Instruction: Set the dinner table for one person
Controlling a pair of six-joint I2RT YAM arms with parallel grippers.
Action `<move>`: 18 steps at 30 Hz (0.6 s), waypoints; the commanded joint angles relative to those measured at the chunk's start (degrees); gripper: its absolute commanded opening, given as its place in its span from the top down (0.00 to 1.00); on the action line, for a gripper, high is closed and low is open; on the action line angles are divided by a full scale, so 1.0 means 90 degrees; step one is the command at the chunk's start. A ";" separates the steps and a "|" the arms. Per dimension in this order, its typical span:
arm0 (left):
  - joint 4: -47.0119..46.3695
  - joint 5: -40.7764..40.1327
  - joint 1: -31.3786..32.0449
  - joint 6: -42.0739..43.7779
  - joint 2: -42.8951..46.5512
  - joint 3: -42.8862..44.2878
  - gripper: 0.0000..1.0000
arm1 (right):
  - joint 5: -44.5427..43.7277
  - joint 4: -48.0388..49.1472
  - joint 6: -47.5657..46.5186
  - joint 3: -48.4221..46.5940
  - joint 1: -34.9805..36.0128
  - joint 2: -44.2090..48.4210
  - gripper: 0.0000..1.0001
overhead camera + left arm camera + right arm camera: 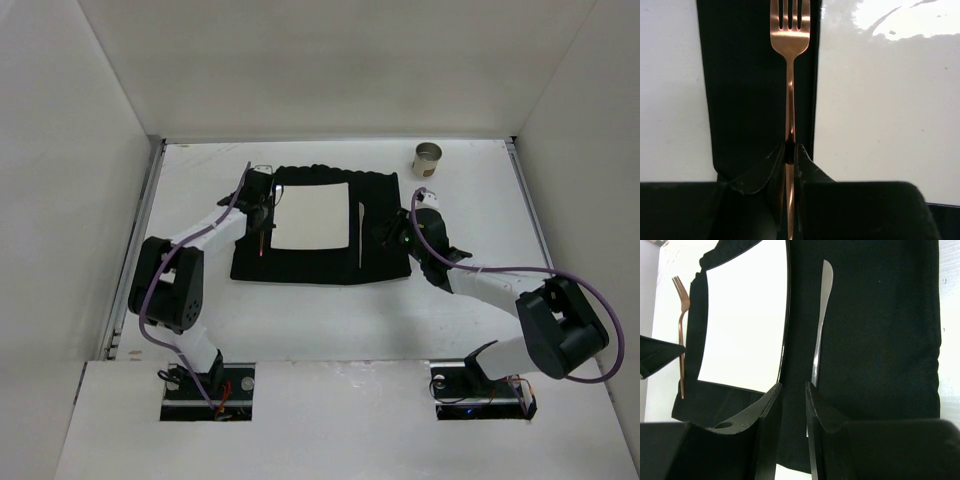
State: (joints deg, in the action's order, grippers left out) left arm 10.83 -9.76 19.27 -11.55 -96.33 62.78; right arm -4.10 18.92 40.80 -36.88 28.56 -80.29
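The white dinner table (470, 290) carries a black cloth mat (385, 190) with a square white plate (312, 215) on it. My left gripper (262, 203) is shut on the handle of a copper fork (264, 240) over the mat's left strip, beside the plate. In the left wrist view the fork (789, 75) runs straight out from the closed jaws (790, 147). A silver knife (360, 235) lies on the mat right of the plate. My right gripper (386, 232) is open and empty, and in its wrist view (793, 387) the knife (821, 315) lies just beside the right finger.
A small metal cup (428, 158) stands on the table at the back right, off the mat. Thin rails (148, 215) run along both side edges, with white walls close behind and beside the table. The right wrist view also shows the plate (747, 315) and the fork (682, 330).
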 commanded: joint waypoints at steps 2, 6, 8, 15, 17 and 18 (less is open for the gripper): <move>0.0730 -0.0311 -0.0066 0.0424 -0.0213 0.0328 0.96 | -0.0033 0.0437 0.0018 0.0007 0.0015 -0.0004 0.69; 0.0789 -0.0565 0.0041 0.0444 -0.0487 0.0358 0.96 | -0.0013 0.0437 0.0018 -0.0013 0.0015 -0.0083 0.69; 0.0789 -0.0605 0.0061 0.0444 -0.0575 0.0358 0.96 | -0.0013 0.0437 0.0018 -0.0013 0.0015 -0.0063 0.69; 0.0701 -0.0732 0.0012 0.0375 -0.0722 0.0387 0.92 | -0.0033 0.0437 0.0008 0.0006 0.0015 -0.0053 0.69; 0.0652 -0.0810 0.0032 0.0356 -0.0751 0.0358 0.89 | -0.0013 0.0437 0.0018 -0.0003 0.0015 -0.0083 0.69; 0.0633 -0.0888 0.0032 0.0356 -0.0761 0.0339 0.87 | -0.0013 0.0437 0.0008 -0.0013 0.0015 -0.0092 0.69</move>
State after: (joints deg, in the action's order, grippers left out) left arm 14.83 -16.23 19.46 -9.89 -103.24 64.49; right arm -4.10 18.96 40.80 -36.88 28.56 -80.73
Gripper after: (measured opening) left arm 0.123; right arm 0.309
